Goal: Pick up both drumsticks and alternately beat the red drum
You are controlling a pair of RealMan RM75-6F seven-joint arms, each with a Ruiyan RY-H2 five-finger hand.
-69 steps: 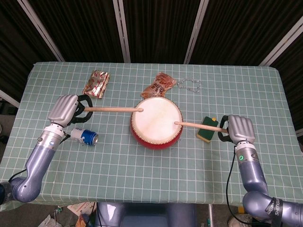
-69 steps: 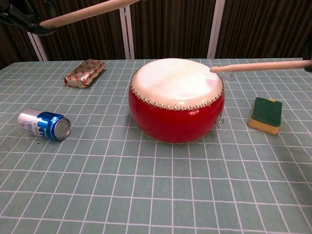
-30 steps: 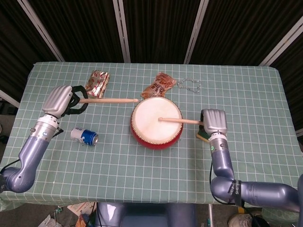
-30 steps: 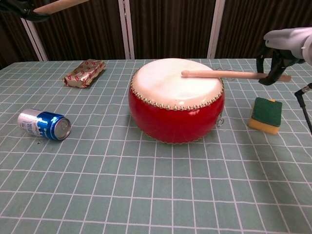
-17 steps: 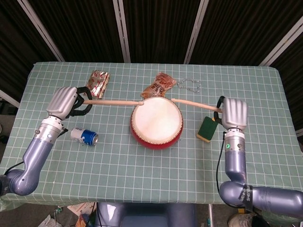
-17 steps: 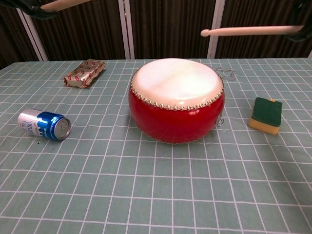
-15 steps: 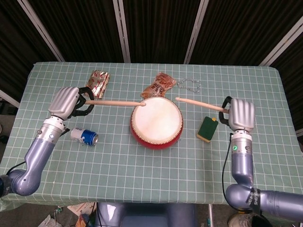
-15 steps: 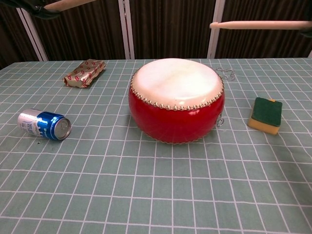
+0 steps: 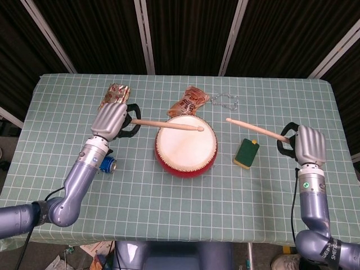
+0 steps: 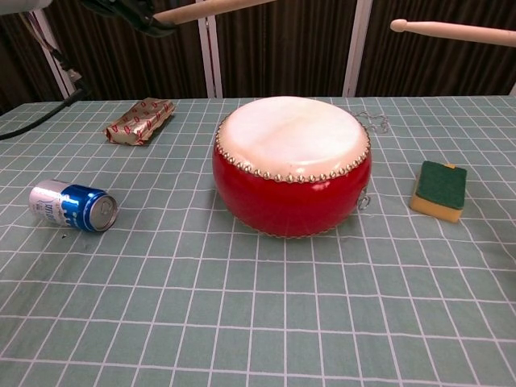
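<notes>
Beating step: left hand [image 9: 110, 121] fingers grip one pale wooden drumstick [image 9: 169, 125] above the round red drum [image 9: 186, 145]; right hand [image 9: 310, 144] fingers hold the other wooden drumstick [image 9: 256, 130] clear; left downstroke looks due next.

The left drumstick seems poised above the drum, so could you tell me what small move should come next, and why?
Probably a short downward stroke of the left hand. Its drumstick reaches over the red drum, the tip above the drumhead and not touching it in the chest view. The right hand holds its drumstick raised, clear of the drum.
</notes>
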